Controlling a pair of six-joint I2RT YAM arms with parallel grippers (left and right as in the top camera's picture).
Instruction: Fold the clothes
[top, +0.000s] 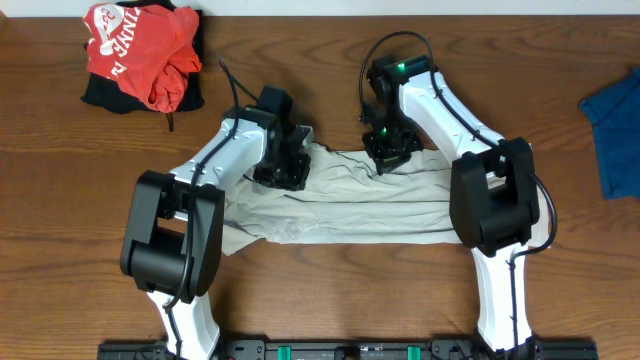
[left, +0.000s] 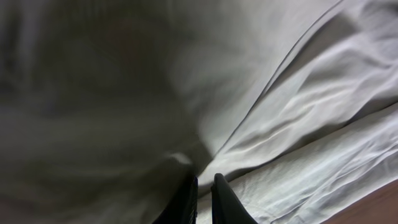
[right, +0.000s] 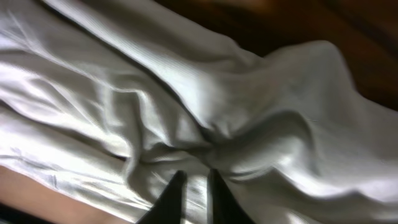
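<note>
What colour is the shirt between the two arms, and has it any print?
The shirt is plain pale beige, without print; the overhead view shows it best.

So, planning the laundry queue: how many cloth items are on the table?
3: beige shirt centre, red garment far left, blue cloth at right edge. Black fabric under the red may be a fourth.

Pale beige shirt (top: 360, 200): wrinkled, gathered into long sideways band, lying flat.
</note>
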